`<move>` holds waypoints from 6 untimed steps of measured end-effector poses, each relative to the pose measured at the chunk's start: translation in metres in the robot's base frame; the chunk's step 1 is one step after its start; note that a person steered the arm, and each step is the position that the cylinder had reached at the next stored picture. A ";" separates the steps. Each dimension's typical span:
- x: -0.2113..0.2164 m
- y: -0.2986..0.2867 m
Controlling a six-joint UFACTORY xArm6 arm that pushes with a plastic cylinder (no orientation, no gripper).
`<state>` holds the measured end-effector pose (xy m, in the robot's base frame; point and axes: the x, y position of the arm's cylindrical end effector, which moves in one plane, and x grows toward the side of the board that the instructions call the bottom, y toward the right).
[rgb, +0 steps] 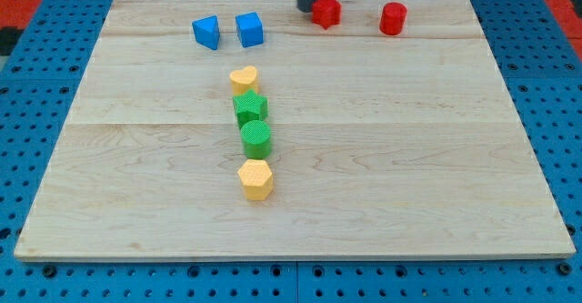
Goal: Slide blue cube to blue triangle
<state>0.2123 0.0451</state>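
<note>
Tip (306,9): bare rod, touching red block's (326,11) left | blue cube (249,29) edge-on, just right of blue triangle (206,32)

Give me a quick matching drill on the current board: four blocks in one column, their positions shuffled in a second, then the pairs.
Things:
1. blue cube
2. blue triangle
3. yellow heart
4. yellow hexagon

Places:
A. bottom end of the central column
B. leftmost block of the top row
C. top end of the central column, above the green star
D. top row, between the other blue block and my tip

Pairs: 1-D, 2-B, 3-C, 4-A
</note>
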 end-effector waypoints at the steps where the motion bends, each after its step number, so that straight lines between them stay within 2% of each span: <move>1: 0.016 0.025; 4: 0.023 0.022; 5: 0.033 0.003; 6: 0.038 -0.046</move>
